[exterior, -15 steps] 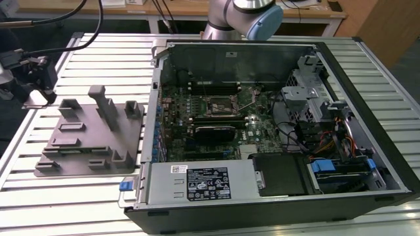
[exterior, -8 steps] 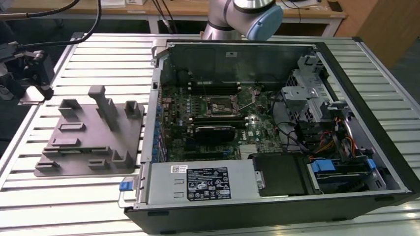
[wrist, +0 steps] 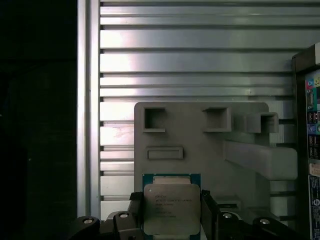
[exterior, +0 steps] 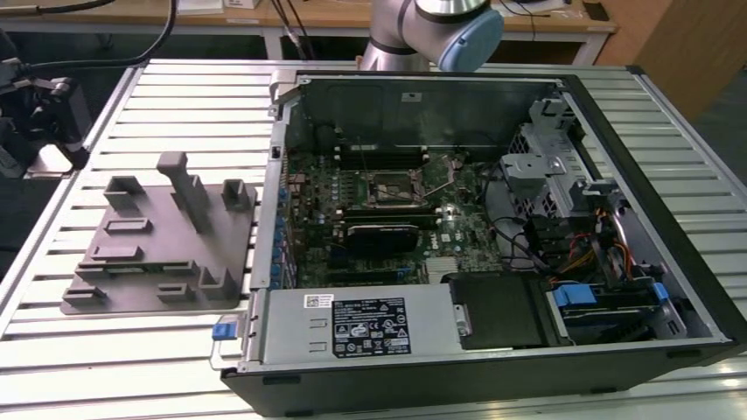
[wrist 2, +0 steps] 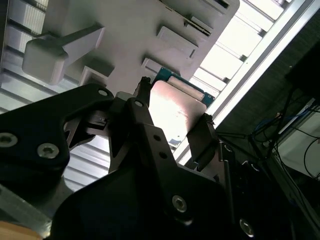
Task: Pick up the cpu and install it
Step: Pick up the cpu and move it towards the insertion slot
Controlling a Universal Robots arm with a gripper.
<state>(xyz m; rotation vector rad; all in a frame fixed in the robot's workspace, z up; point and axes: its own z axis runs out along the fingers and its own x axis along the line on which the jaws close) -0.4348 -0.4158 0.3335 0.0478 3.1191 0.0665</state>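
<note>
cpu (wrist: 171,207) in pincer (wrist: 171,199), over tray (wrist: 200,150)

The exterior view looks steeply down from high over the slatted aluminium table (exterior: 152,367), the open black computer case (exterior: 491,385) and the grey plastic tray with upright blocks (exterior: 157,206). Both wrist views sit close above that tray (wrist: 200,150) (wrist 2: 130,30) — the first square-on, the second slanted — sharing the silvery square cpu (wrist: 171,210) clamped in the black gripper (wrist: 171,196).

Lower part of the cpu (wrist 2: 175,112) behind the jaws, second wrist view.

Glare on cpu (wrist 2: 175,107), perhaps overexposed, dark edges
</note>
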